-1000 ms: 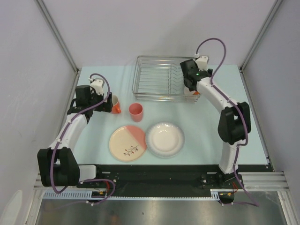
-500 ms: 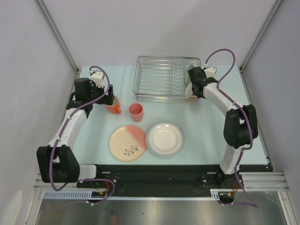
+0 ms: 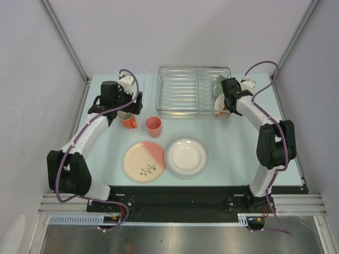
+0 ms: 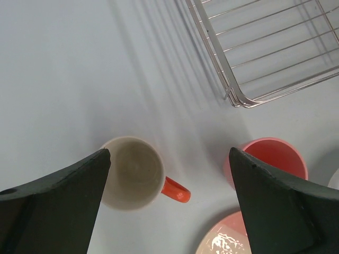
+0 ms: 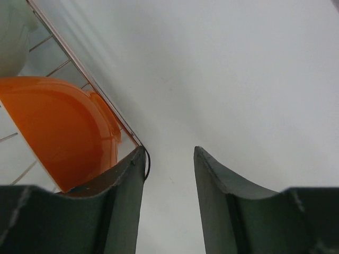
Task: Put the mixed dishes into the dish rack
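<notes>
1. The dish rack (image 3: 185,90) sits at 12 o'clock on the tabletop (image 3: 228,148), holding a green bowl (image 3: 219,84) and an orange bowl (image 5: 58,127) at its 3 o'clock end.
2. The orange mug (image 4: 132,172), pink cup (image 3: 153,126), leaf-sprig plate (image 3: 144,161) and white plate (image 3: 186,157) stand outside it.
3. The left hand (image 4: 169,153) hovers beside the mug, fingers wide apart.
4. The right hand (image 5: 169,153) is parted and empty at the rack's 3 o'clock rim.

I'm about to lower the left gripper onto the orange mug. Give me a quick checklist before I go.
1. Left gripper open: ok.
2. Mug centred between its fingers: not ok; its rim overlaps one finger in the wrist view.
3. Mug upright and empty: ok.
4. Pink cup clear of the other finger on the way down: cannot tell; they overlap in the wrist view.
5. Free room in the rack: ok, its left part is bare.
6. Right gripper open, holding nothing: ok.
</notes>
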Robot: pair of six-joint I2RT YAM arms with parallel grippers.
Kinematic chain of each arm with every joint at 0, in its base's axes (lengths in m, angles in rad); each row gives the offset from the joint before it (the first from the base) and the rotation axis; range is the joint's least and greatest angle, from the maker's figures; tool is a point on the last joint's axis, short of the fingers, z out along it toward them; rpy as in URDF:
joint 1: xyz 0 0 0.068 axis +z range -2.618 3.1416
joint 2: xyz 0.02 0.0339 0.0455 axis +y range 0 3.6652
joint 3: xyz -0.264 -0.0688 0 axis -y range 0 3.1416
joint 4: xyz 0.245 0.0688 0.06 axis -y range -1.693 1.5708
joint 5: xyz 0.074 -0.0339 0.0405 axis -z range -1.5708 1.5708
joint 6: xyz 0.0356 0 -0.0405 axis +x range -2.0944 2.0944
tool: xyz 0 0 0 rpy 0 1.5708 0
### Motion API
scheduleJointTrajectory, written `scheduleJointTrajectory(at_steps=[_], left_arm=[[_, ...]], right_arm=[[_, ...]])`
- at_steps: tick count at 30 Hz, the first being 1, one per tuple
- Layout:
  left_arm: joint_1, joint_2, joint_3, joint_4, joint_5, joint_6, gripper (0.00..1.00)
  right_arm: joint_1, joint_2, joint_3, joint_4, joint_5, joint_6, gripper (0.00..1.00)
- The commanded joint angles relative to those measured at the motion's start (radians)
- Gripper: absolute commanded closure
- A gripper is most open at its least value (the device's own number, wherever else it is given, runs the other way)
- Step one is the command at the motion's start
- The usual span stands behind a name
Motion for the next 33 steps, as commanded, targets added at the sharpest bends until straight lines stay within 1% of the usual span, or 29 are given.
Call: scheduleJointTrajectory(at_steps=[1,3,5,6,13,15,17,18,19,21,22,25,28,29,33], left_arm=[[-0.036,0.009,0.045,0.018,-0.034,-0.007,0.00],[-0.047,0.014,0.047,0.021,-0.040,-0.005,0.00],[-0.057,0.020,0.048,0.023,-0.052,-0.004,0.00],[-0.062,0.027,0.050,0.026,-0.055,0.002,0.00],[-0.097,0.067,0.074,0.046,-0.075,0.005,0.00],[-0.141,0.089,0.089,0.041,-0.081,0.007,0.00],[-0.163,0.092,0.086,0.049,-0.093,0.015,0.00],[-0.183,0.093,0.089,0.054,-0.103,0.016,0.00],[-0.194,0.102,0.097,0.057,-0.109,0.019,0.00],[-0.212,0.115,0.115,0.055,-0.110,0.013,0.00],[-0.217,0.133,0.144,0.052,-0.106,0.010,0.00],[-0.228,0.191,0.218,0.047,-0.098,0.004,0.00],[-0.238,0.242,0.302,0.052,-0.084,-0.010,0.00],[-0.247,0.274,0.319,0.060,-0.083,-0.013,0.00],[-0.275,0.366,0.384,0.109,-0.103,-0.017,0.00]], right_arm=[[-0.046,-0.062,-0.125,-0.172,0.037,0.055,0.56],[-0.046,-0.079,-0.165,-0.199,0.031,0.076,0.58],[-0.046,-0.107,-0.210,-0.225,0.019,0.093,0.63],[-0.047,-0.117,-0.227,-0.251,0.014,0.111,0.67],[-0.049,-0.278,-0.403,-0.262,-0.006,0.115,0.64],[-0.047,-0.320,-0.449,-0.276,-0.023,0.109,0.63],[-0.049,-0.341,-0.477,-0.284,-0.030,0.104,0.58],[-0.047,-0.349,-0.483,-0.284,-0.030,0.096,0.55],[-0.046,-0.372,-0.483,-0.276,-0.038,0.090,0.48],[-0.046,-0.406,-0.481,-0.258,-0.066,0.075,0.43],[-0.044,-0.427,-0.478,-0.235,-0.101,0.063,0.38],[-0.046,-0.490,-0.462,-0.216,-0.158,0.066,0.30],[-0.049,-0.539,-0.445,-0.225,-0.159,0.089,0.29],[-0.055,-0.579,-0.443,-0.224,-0.159,0.092,0.28],[-0.104,-0.657,-0.439,-0.178,-0.179,0.095,0.27]])
